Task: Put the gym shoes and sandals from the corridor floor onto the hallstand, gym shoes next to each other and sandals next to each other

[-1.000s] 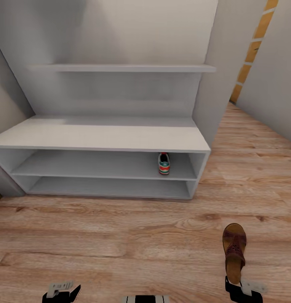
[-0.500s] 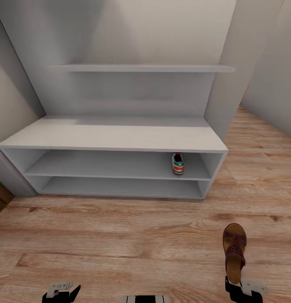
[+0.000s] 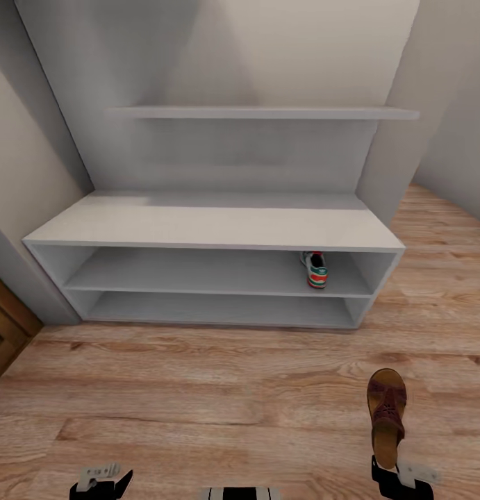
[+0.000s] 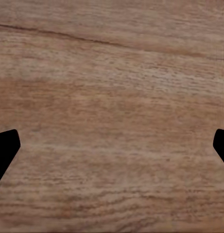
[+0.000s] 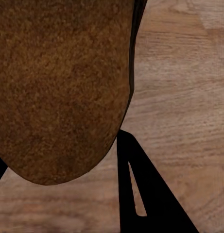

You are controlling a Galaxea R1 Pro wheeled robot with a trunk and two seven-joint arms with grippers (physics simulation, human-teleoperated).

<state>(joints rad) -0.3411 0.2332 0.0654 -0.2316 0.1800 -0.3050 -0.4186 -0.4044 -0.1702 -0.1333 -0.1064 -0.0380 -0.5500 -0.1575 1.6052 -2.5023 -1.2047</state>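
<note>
Sandal point(image 3: 386, 415) heel gripped in your right hand point(image 3: 396, 479); left hand point(image 4: 112, 145) spread wide, empty; gym shoe point(image 3: 316, 269) ahead on hallstand point(image 3: 212, 226) tier.

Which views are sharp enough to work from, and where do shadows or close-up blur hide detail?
Head view: evenly lit and sharp; soft shadow darkens the hallstand upper tier around the gym shoe. Right wrist view: the sandal sits so close that it is a grainy brown mass, the right gripper black silhouettes. Left wrist view: soft floor grain, left gripper at the edges.
</note>
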